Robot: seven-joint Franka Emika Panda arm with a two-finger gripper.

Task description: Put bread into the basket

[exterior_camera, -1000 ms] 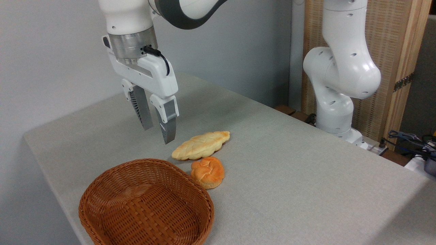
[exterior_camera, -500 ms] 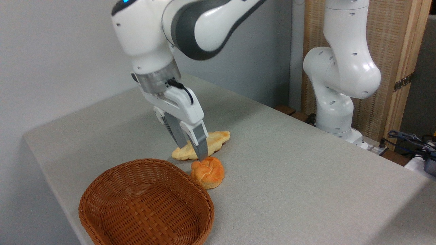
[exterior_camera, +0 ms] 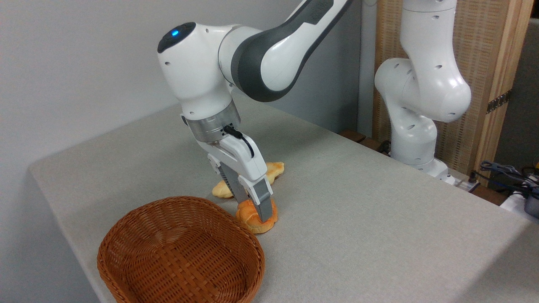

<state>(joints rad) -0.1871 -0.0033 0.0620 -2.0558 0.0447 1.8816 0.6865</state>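
Gripper (exterior_camera: 255,209) down on the bread (exterior_camera: 257,218) beside the basket (exterior_camera: 181,252)

The bread, an orange-golden knotted bun, sits on the grey counter (exterior_camera: 358,210) just right of the basket's rim, outside it. The fingers (exterior_camera: 263,203) straddle the bun fully open, tips against its top and sides; whether they actually squeeze it cannot be told. A pale criss-cross loaf (exterior_camera: 276,170) lies just behind, half hidden by the gripper. No readable writing or label shows anywhere
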